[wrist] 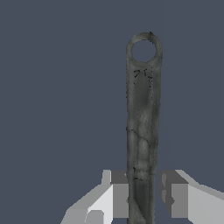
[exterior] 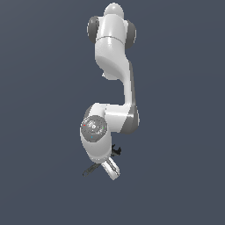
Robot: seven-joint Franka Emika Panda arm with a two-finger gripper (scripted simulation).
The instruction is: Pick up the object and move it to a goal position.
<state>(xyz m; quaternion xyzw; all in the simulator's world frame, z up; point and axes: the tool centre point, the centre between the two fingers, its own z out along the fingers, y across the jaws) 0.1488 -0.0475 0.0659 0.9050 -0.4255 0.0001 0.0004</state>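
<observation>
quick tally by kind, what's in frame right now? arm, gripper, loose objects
Robot arm: 1
Gripper: 1, fingers either side of the tool's handle
Wrench-like tool: 1, grey-green handle with a ring hole at the far end
Total: 3

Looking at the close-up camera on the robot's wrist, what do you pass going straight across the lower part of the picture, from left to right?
One white gripper finger → the dark tool's handle, standing between the fingers → the other gripper finger.
</observation>
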